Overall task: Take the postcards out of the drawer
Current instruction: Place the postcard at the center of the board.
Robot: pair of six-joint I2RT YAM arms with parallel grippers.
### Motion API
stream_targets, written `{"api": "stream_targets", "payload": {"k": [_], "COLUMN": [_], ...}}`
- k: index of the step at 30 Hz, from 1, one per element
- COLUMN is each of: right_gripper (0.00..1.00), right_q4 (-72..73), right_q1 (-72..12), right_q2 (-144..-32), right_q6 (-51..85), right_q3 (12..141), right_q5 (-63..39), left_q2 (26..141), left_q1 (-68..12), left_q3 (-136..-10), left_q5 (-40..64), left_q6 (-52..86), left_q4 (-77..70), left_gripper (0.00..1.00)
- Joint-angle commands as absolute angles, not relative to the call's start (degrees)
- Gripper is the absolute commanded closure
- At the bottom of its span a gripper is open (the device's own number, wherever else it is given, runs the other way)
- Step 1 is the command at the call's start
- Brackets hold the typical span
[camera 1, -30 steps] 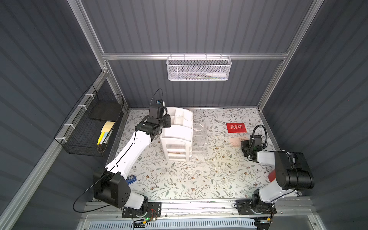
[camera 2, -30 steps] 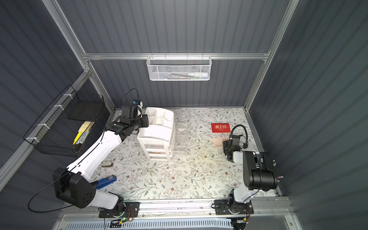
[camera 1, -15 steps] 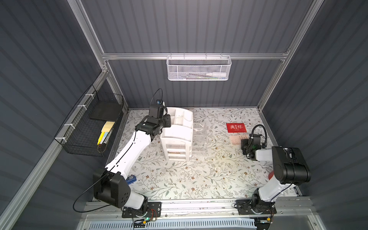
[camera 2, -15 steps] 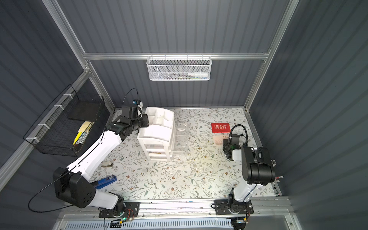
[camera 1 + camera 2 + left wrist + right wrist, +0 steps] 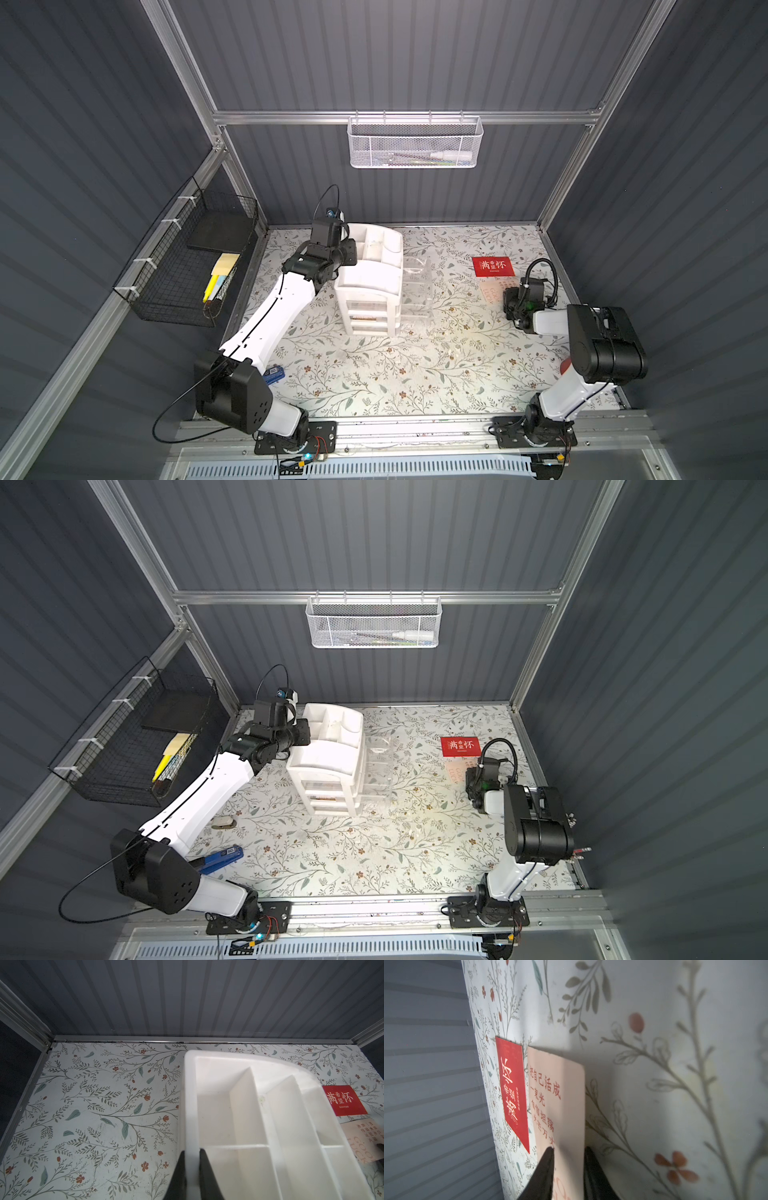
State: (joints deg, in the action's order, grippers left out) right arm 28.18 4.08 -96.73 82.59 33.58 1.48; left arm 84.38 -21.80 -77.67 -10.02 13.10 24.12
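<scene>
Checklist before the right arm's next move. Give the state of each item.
1. Left gripper clamped on the rim of the organizer: ok.
2. Clear drawer pulled out: ok.
3. Red postcard flat on the table, outside the drawer: ok.
4. Pale postcard beside the red one, between the parted jaws of the right gripper; fully let go: cannot tell.
5. No postcards left in the drawer: cannot tell.
</scene>
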Motion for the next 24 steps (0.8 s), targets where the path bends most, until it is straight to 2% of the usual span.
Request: {"api": "stream_targets", "payload": {"k": [1,15,24], "right_gripper": [0.68,0.46,0.4], "right_q4": [25.02,18.93,11.51], "right_q1": [4.22,3.76,3.21], "right_q2": [-95.93,-92.09,-90.52], "right_q6": [83.13,84.25,85.02], "right_q3": [34.19,34.97,38.16], "right_q5": [1.82,0.68,-0.91], "left_q2": [89.11,88.96,88.77], "left_q1": [-22.15,-22.15,-22.15], "left_q3": [-74.11,-74.09,-74.09], "left_q5": [-8.86,-8.09,-7.74], "left_q6": [8.49,8.53,8.62], "left_q4": [30.36,30.35,30.4], "left_gripper": [1.0,1.0,1.0]}}
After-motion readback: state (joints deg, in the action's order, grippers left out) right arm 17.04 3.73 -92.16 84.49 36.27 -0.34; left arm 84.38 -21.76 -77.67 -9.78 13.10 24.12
